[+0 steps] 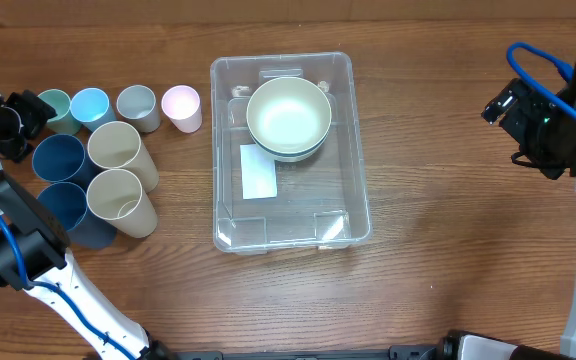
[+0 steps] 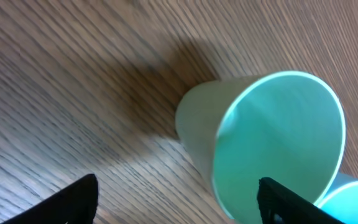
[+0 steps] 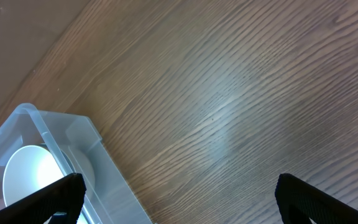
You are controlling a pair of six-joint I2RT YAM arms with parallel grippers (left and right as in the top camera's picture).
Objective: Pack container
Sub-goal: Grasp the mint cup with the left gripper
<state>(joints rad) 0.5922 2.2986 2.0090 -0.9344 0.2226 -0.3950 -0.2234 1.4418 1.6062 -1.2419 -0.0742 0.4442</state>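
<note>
Overhead: the clear plastic rectangular bin (image 1: 303, 205) sits mid-tabletop (image 1: 448, 250), with stacked cream bowls (image 1: 288, 115) inside.

Left wrist: the left tool (image 2: 178, 199), fingers apart, crowds a mint-green plastic cup (image 2: 272, 143). Closing off-centre could topple it onto the pale-blue cup (image 2: 353, 202).

Right wrist: the right tool (image 3: 179, 199) is spread, beside the bin's corner.

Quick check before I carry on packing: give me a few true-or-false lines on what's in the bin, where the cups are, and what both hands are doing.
1. A cream bowl sits inside the container. True.
2. The pink cup is inside the container. False: it stands on the table, left of the container.
3. The right hand is shut on a cup. False: it is open and empty, over bare table to the right of the container.
4. The left hand is open, with the green cup just ahead of its fingers. True.
</note>
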